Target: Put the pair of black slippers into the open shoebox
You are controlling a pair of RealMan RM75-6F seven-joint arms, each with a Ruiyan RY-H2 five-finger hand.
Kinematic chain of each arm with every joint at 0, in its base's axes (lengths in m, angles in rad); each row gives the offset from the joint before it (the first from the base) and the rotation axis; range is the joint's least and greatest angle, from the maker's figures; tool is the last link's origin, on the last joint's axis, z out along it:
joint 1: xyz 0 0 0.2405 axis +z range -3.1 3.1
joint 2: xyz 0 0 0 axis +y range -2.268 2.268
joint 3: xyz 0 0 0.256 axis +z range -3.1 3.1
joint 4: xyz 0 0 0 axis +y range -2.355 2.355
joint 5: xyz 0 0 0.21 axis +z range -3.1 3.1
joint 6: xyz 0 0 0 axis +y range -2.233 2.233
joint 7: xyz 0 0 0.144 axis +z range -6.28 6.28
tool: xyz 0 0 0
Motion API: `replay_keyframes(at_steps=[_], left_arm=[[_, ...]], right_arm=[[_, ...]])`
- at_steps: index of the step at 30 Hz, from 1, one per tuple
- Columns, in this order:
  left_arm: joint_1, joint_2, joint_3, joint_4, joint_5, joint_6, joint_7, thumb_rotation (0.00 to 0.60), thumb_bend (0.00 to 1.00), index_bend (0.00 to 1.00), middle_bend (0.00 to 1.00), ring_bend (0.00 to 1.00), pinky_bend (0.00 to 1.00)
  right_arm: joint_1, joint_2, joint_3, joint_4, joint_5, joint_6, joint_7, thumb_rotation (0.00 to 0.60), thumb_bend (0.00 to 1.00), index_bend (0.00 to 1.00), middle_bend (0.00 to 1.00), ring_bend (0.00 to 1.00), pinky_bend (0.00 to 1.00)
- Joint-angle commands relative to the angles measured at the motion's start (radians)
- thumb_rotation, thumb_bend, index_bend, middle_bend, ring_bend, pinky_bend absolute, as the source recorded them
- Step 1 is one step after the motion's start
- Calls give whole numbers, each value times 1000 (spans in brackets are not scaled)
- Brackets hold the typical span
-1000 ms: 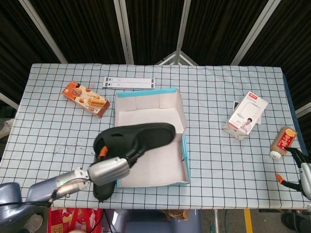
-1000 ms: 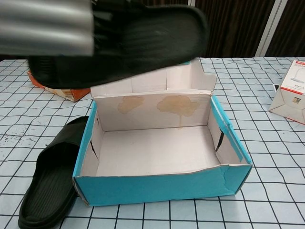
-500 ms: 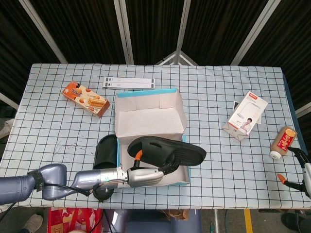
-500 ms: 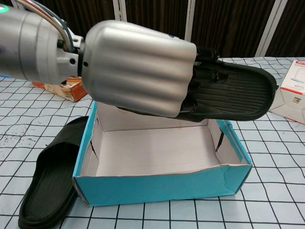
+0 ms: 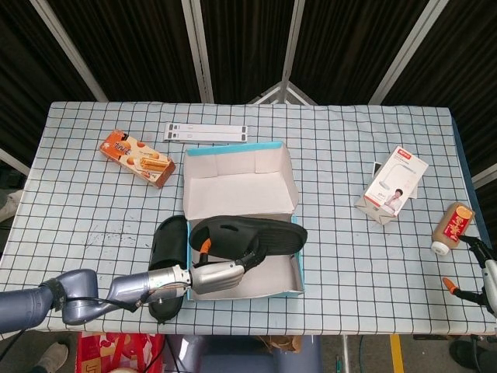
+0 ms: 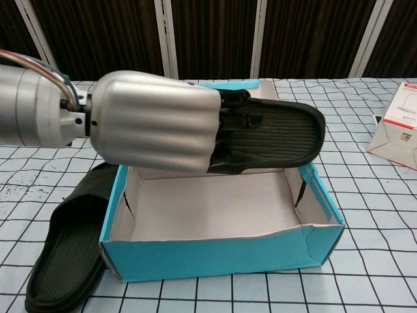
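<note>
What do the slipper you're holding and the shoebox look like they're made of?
Black slipper in the left hand: matte, ribbed sole, likely moulded rubber or foam. Open blue shoebox: thin cardboard, judging by the creased walls, torn edges and plain pale inside; outside looks smooth blue.

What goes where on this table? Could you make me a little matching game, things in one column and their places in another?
Things:
1. held slipper
2. other slipper
3. orange snack box
4. brown bottle

Places:
A. near the table's right edge
B. on the table beside the shoebox's left wall
C. far left part of the table, beyond the shoebox
D. in the left hand, above the open shoebox

Pairs: 1-D, 2-B, 3-C, 4-A
</note>
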Motion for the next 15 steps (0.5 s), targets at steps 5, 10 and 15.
replay_keyframes(at_steps=[5, 10, 15], left_arm=[[25, 26, 33, 41, 16, 54, -22, 600, 313, 473, 545, 146, 239], [1, -5, 69, 118, 58, 100, -100, 600, 313, 461, 546, 150, 239], [-22, -38, 77, 162, 73, 110, -132, 600, 313, 462, 546, 150, 239]], right_arm=[[1, 2, -1, -12, 7, -7, -13, 600, 234, 194, 202, 252, 213], [5, 3, -1, -20, 17, -19, -28, 600, 233, 194, 203, 253, 213], [7, 5, 0, -20, 27, -30, -31, 600, 233, 194, 203, 252, 213]])
